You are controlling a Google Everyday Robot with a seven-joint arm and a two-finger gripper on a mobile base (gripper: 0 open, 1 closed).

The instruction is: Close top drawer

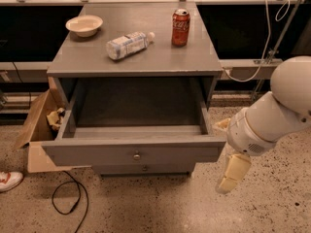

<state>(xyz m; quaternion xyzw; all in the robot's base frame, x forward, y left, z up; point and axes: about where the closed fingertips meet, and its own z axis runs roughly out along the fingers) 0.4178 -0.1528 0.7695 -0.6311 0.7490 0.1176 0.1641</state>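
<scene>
The top drawer of the grey cabinet is pulled far out. Its deep box is empty, and its flat front panel has a small round metal knob at the centre. My gripper hangs from the white arm just right of the drawer front's right end, a little lower than the panel, pointing down at the floor. It is apart from the drawer.
On the cabinet top stand a white bowl, a lying plastic bottle and a red soda can. A lower drawer front shows under the open one. An open cardboard box, a black cable and a shoe lie on the left floor.
</scene>
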